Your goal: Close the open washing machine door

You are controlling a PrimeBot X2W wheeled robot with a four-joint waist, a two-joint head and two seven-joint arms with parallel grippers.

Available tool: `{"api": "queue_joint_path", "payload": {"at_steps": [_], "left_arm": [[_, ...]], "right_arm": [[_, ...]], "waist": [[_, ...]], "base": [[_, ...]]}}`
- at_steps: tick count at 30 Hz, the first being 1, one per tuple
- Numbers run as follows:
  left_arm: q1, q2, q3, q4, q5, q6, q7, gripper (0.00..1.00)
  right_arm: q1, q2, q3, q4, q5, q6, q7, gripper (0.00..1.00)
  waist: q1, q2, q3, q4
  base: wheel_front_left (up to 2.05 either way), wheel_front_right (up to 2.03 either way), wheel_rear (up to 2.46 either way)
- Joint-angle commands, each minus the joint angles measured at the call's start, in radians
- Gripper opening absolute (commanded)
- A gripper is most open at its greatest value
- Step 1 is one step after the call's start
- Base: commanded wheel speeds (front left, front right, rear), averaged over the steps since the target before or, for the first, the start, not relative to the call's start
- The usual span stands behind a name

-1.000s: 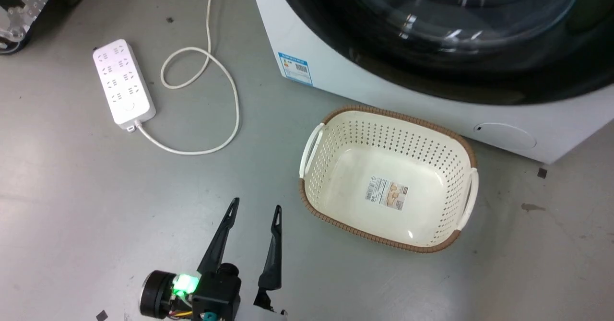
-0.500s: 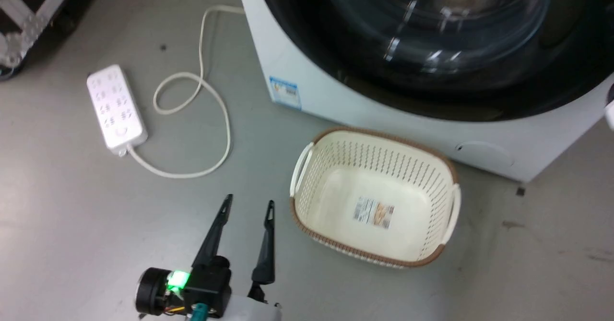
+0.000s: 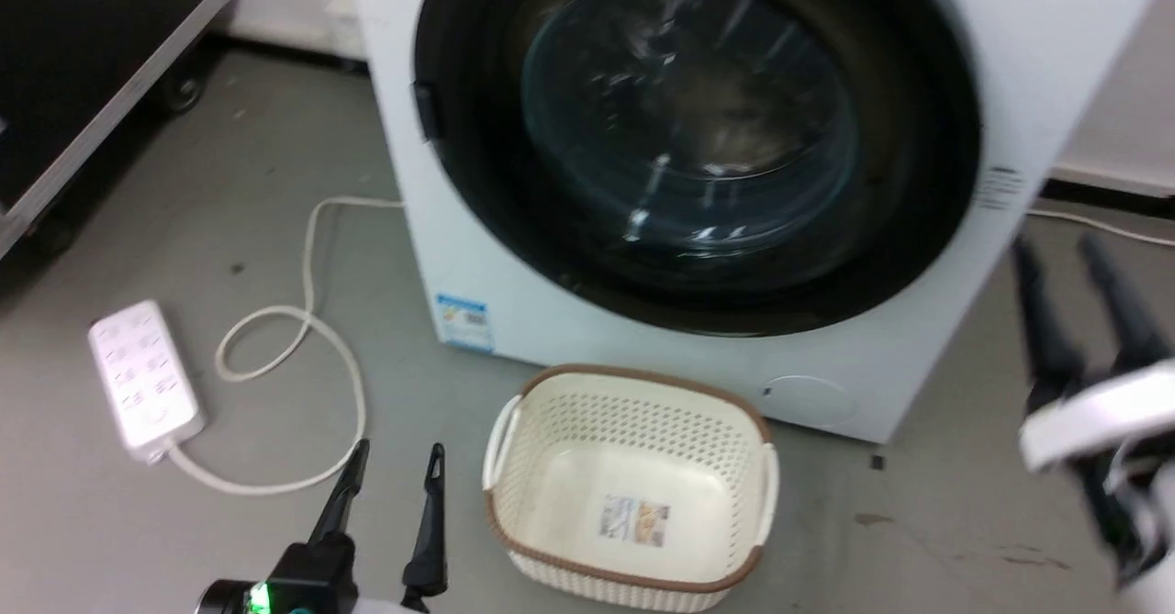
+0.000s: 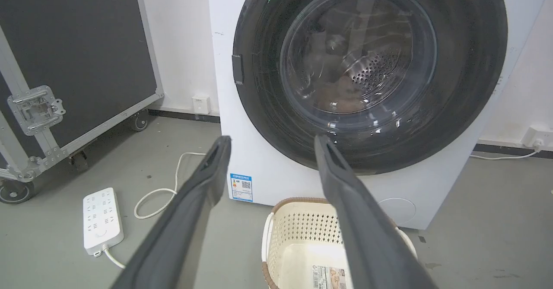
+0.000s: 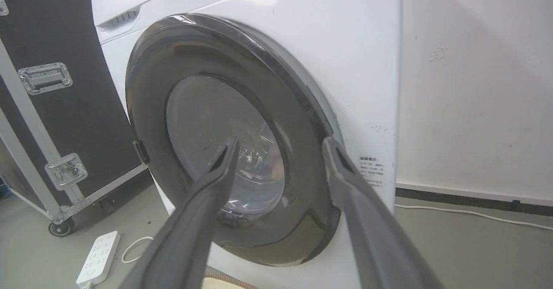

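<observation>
The washing machine door (image 3: 918,183), a wide glossy black ring around bulging clear glass, lies flat against the white machine front (image 3: 514,320). It also shows in the left wrist view (image 4: 466,86) and, from the side, in the right wrist view (image 5: 147,107). My left gripper (image 3: 398,453) is open low over the floor, well short of the machine, its fingers pointing at the door (image 4: 273,140). My right gripper (image 3: 1056,247), blurred, is open beside the machine's right corner and touches nothing (image 5: 281,141).
A cream laundry basket (image 3: 633,380) sits on the floor right before the machine. A white power strip (image 3: 142,380) with a looped cable (image 3: 312,320) lies at the left. A black wheeled flight case (image 4: 77,42) stands further left, and a wall (image 5: 475,86) is behind.
The head camera has tilted up, so the whole picture slid down and most of the door came into sight. My right gripper has come in at the right edge. The left gripper stays open.
</observation>
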Motion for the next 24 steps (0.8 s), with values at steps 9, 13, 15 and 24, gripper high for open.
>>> {"api": "queue_joint_path", "payload": {"at_steps": [9,13,15,24], "left_arm": [[0.024,-0.008,0.035,0.02,0.001,-0.04,-0.004,1.0],[0.026,-0.012,0.047,0.028,0.007,-0.046,-0.004,1.0],[0.028,-0.015,0.051,0.034,0.009,-0.047,-0.004,1.0],[0.018,-0.021,0.055,0.074,0.022,-0.07,-0.004,1.0]], "right_arm": [[0.344,0.223,-0.156,-0.236,-0.293,-0.001,-0.004,1.0],[0.433,0.282,-0.199,-0.28,-0.384,-0.001,-0.004,1.0],[0.461,0.295,-0.203,-0.287,-0.425,-0.001,-0.004,1.0],[0.51,0.34,-0.235,-0.281,-0.517,-0.001,-0.004,1.0]], "waist": [[0.0004,0.0,-0.044,-0.103],[0.0004,0.0,-0.044,-0.125],[0.0004,0.0,-0.042,-0.131],[0.0004,0.0,-0.041,-0.134]], "base": [[0.0,0.0,0.0],[0.0,0.0,0.0],[0.0,0.0,0.0],[0.0,0.0,0.0]]}}
